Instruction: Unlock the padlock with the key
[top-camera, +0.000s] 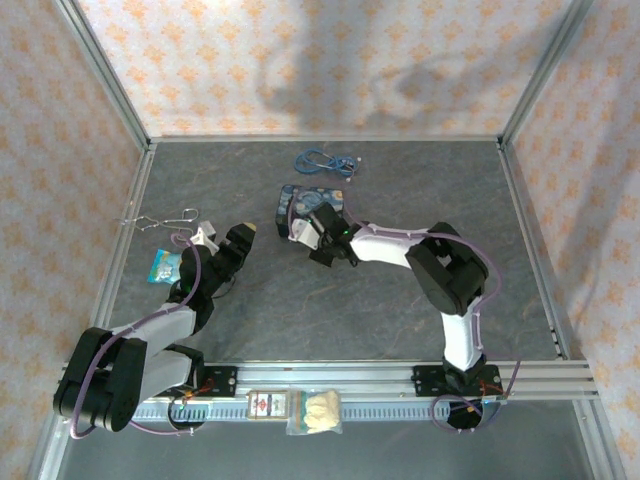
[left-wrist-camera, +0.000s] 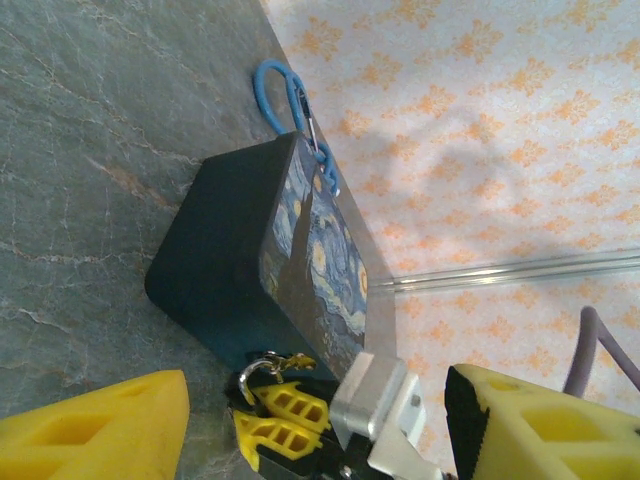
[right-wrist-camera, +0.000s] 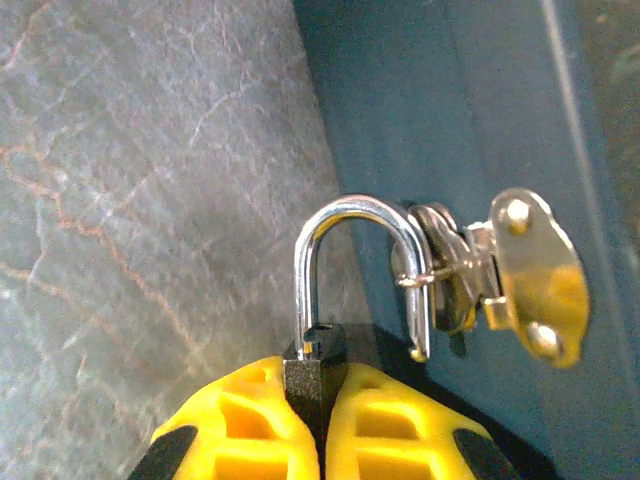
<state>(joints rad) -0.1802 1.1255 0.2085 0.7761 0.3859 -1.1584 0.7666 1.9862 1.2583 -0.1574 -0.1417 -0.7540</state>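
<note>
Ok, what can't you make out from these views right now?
- Padlock body and keyhole: right wrist view, covered by the right gripper's fingers.
- Padlock in the top view: too small, tucked under the right gripper.
- Key: cannot tell where it is; too small to pick out from above.
- Hasp on the tin, left wrist view: mostly blocked by the right gripper.

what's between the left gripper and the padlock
Bare table, as the top view shows. The left gripper stands open short of the padlock, which the right gripper grips.
</note>
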